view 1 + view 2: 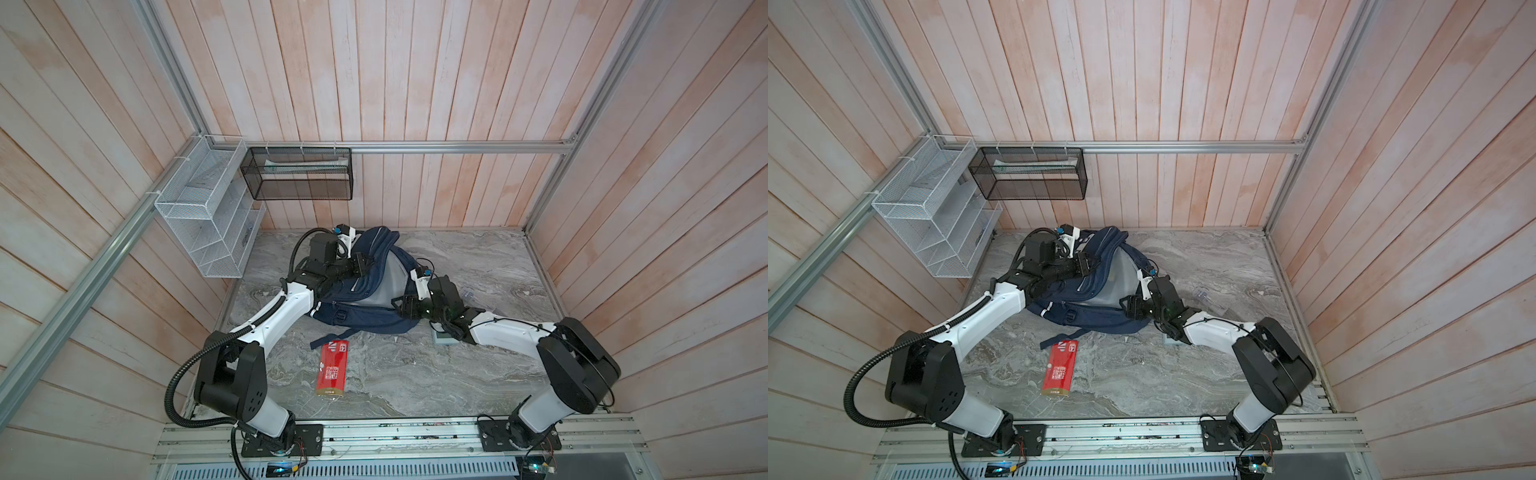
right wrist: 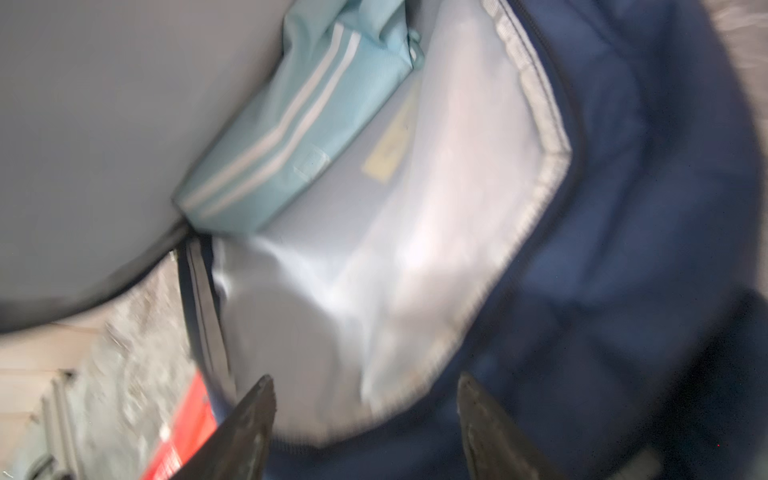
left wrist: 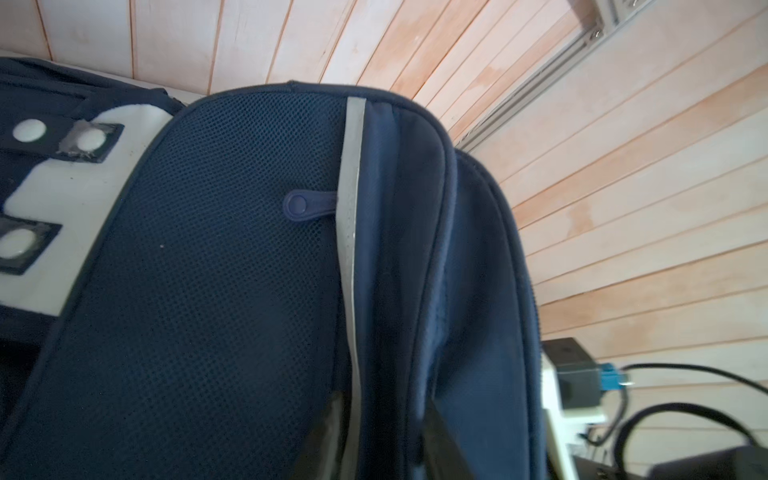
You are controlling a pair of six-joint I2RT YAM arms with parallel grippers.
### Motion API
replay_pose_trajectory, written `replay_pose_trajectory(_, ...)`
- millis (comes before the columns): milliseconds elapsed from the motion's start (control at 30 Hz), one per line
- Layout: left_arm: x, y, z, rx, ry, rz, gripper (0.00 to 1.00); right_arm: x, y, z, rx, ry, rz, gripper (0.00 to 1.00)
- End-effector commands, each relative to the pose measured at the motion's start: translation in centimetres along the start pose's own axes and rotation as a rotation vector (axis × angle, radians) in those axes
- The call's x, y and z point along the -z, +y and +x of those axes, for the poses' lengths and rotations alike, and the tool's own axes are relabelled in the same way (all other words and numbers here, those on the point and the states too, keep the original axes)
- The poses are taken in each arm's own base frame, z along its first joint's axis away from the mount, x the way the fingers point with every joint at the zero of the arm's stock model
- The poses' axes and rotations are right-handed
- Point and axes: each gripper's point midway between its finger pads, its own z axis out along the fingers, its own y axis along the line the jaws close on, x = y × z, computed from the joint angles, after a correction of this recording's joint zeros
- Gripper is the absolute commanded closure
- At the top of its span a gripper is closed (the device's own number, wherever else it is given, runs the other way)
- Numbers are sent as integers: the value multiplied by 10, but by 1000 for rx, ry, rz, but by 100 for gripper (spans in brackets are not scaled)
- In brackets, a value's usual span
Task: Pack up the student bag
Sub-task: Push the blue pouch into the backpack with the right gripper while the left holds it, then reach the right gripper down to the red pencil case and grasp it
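The student bag point(image 1: 365, 320) point(image 1: 1096, 320), navy with white stripes, lies at the back middle of the table with its main compartment gaping and pale grey lining showing. My left gripper point(image 1: 368, 266) point(image 3: 384, 436) is at the bag's upper front. Its fingers point(image 3: 328, 432) stand a little apart, astride a fabric fold with a reflective stripe. My right gripper point(image 1: 399, 305) point(image 2: 363, 388) hangs open at the lower rim of the opening, with nothing between its fingertips point(image 2: 262, 390). A light-blue striped pouch point(image 2: 299, 124) lies inside the bag, against the lining.
A red box point(image 1: 332, 368) point(image 1: 1060, 368) lies on the marble table in front of the bag. A small grey object point(image 1: 442, 336) sits under my right forearm, and a clear item point(image 1: 1202, 296) lies to the right. A white wire rack point(image 1: 203, 208) and a black mesh basket point(image 1: 299, 174) hang on the walls.
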Motion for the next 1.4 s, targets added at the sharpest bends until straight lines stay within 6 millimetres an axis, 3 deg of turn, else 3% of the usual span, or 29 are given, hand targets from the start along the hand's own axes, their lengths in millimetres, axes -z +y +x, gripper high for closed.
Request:
replay_pose_trajectory(0,15,12,1,33,-32,-54,55,20,-20,12,121,33,93,21)
replay_pose_trajectory(133,38,23,15,75,-21,-146,11,31,-9,29,129,111,66,16)
replay_pose_trajectory(167,46,29,22,93,-10,-190,5,32,-3,35,135,118,63,15)
replay_pose_trajectory(267,73,41,46,152,-2,-276,0,33,22,54,217,95,68,13)
replay_pose_trajectory(333,91,49,67,195,20,-319,0,31,26,63,212,52,109,2)
replay_pose_trajectory(500,125,73,128,308,104,-431,14,11,51,89,163,163,-14,3)
replay_pose_trajectory(667,130,93,180,420,156,-465,25,-8,78,106,1,258,-110,12)
replay_pose_trajectory(800,138,117,206,471,178,-586,36,-18,93,111,-103,282,-139,16)
replay_pose_trajectory(967,142,146,246,528,203,-691,37,-37,113,125,-97,357,-166,21)
replay_pose_trajectory(1167,127,154,271,574,227,-645,54,-51,138,124,-134,397,-235,26)
replay_pose_trajectory(1367,117,141,285,619,240,-544,69,-61,137,148,-175,479,-229,36)
